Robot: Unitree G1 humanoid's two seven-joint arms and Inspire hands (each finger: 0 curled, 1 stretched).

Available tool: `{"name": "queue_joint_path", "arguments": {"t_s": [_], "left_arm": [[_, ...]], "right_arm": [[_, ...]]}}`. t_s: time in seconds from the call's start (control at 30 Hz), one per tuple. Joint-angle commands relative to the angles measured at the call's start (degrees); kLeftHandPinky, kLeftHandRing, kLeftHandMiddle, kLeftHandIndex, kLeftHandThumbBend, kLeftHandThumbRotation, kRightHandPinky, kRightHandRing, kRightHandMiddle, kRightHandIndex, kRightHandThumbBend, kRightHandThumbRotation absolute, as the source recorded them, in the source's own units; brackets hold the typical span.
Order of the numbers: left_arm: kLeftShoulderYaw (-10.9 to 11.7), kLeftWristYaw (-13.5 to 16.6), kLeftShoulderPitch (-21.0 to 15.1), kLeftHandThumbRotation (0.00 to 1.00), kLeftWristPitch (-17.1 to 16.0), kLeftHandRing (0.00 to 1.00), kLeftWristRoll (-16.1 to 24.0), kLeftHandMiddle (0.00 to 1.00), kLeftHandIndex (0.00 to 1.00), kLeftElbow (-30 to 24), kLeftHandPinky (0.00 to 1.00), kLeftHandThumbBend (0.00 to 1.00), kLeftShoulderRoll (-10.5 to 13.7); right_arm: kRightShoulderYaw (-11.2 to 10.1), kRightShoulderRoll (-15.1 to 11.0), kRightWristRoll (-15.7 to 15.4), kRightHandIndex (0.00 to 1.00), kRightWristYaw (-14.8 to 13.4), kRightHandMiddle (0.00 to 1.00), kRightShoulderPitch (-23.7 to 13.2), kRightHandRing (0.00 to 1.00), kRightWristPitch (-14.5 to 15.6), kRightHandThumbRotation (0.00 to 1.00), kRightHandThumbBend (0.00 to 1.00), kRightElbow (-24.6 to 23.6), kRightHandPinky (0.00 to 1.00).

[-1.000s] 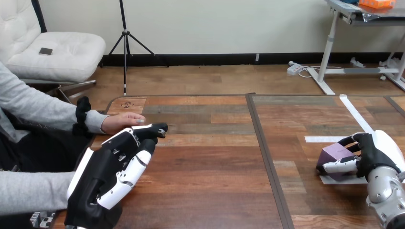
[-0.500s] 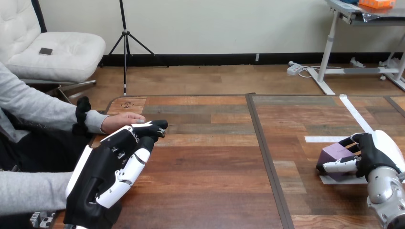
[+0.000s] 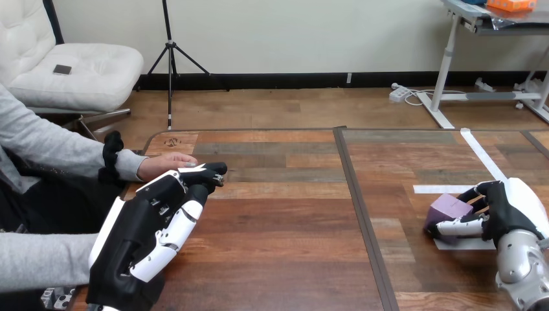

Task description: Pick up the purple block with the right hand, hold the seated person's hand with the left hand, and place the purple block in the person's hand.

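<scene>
The purple block [image 3: 447,210] is at the right of the table, tilted, with one corner lifted. My right hand [image 3: 502,210] is shut on it, thumb across its front and fingers curled behind it. My left hand [image 3: 152,227] reaches forward at the left with its fingers nearly straight. Its fingertips [image 3: 210,173] lie beside the person's hand [image 3: 165,163], which rests flat on the table's left edge. I cannot tell whether the two touch.
White tape strips [image 3: 482,155] mark the table's right part, and a white patch [image 3: 463,244] lies under the block. A dark seam [image 3: 359,207] runs down the table's middle. The person's other grey sleeve [image 3: 39,259] lies at the lower left.
The purple block has tipped and shifted slightly left and up in my right hand. My left hand has stayed almost still.
</scene>
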Motion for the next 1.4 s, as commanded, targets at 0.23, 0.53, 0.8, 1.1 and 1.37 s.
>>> {"name": "queue_joint_path", "arguments": {"t_s": [0.23, 0.53, 0.8, 1.1, 1.37], "left_arm": [[0.49, 0.2, -2.8, 0.41, -1.44, 0.86, -0.05, 0.76, 0.57, -1.12, 0.84, 0.2, -0.14], [0.81, 0.13, -3.31, 0.4, -3.25, 0.87, 0.41, 0.75, 0.57, 0.19, 0.83, 0.23, -0.27], [1.71, 2.0, -4.24, 0.31, -7.35, 0.78, 2.02, 0.71, 0.54, 1.93, 0.69, 0.27, -1.26], [3.12, 5.69, -5.01, 0.24, -11.85, 0.68, 4.26, 0.65, 0.53, 3.12, 0.54, 0.29, -2.36], [5.31, 9.08, -7.36, 0.16, -17.56, 0.63, 8.03, 0.62, 0.53, 5.78, 0.47, 0.24, -2.12]], "right_arm": [[0.47, 1.0, -0.37, 0.47, -1.27, 0.47, -1.66, 0.44, -4.16, 0.0, 0.84, -1.16, 0.38], [-0.02, 0.6, 0.43, 0.46, -0.11, 0.46, -1.74, 0.42, -7.32, 0.0, 0.83, -2.13, 0.36], [-0.4, 0.1, 0.9, 0.46, 0.12, 0.45, -1.54, 0.42, -11.01, 0.0, 0.83, -3.09, 0.36], [-0.46, -0.85, 1.09, 0.46, 1.91, 0.46, -1.24, 0.42, -14.06, 0.0, 0.82, -4.44, 0.37], [-0.76, -1.84, 1.38, 0.46, 3.36, 0.46, -0.38, 0.43, -17.37, 0.0, 0.82, -7.08, 0.38]]}}
